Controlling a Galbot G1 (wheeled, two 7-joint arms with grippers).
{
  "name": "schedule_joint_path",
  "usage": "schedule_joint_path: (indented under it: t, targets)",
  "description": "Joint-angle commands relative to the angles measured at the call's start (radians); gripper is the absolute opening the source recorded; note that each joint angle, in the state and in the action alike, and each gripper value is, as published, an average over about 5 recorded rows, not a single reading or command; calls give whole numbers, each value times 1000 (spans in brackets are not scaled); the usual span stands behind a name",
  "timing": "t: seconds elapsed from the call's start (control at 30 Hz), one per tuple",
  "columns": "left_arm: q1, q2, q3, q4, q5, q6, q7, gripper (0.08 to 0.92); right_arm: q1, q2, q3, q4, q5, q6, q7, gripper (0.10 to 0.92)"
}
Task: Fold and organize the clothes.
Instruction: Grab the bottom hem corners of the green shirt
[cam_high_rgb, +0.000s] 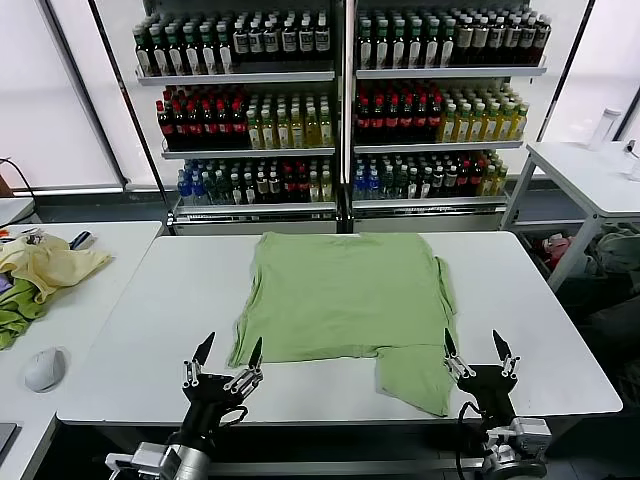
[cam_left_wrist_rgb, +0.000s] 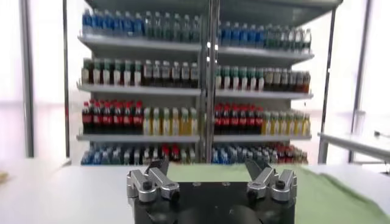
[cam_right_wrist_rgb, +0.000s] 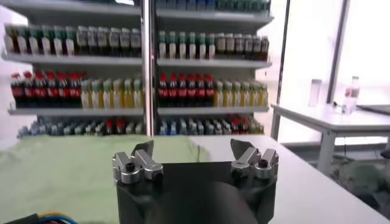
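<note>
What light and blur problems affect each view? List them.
Head view: bright windows wash out the upper corners; the light green shirt is evenly lit and sharp. Left wrist view: shelves of bottles look soft. Right wrist view: window glare washes out the far side.

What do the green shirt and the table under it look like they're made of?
Green shirt: soft, thin matte fabric, probably a knit; it lies limp with gentle wrinkles and a folded-over corner. Table: hard, smooth white top, likely laminate or coated board, judging by its flat, even, faintly glossy surface.

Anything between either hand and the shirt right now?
Nothing visible. Both open hands, left hand and right hand, sit at the table's near edge, with only bare tabletop before the shirt.
</note>
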Motion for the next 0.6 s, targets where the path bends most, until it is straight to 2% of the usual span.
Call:
schedule_joint_path:
  t: [0.03, 0.37, 0.6]
  targets:
    - [-239, 59, 81, 237, -64, 198, -99, 823, 21, -9, -34, -46, 4, -125, 29, 823]
    - [-387, 28, 119, 376, -138, 293, -200, 823, 20, 1, -81, -100, 10, -154, 46, 823]
    - [-410, 30, 131, 410, -151, 310, -220, 823, 16, 4, -103, -116, 21, -169, 49, 823]
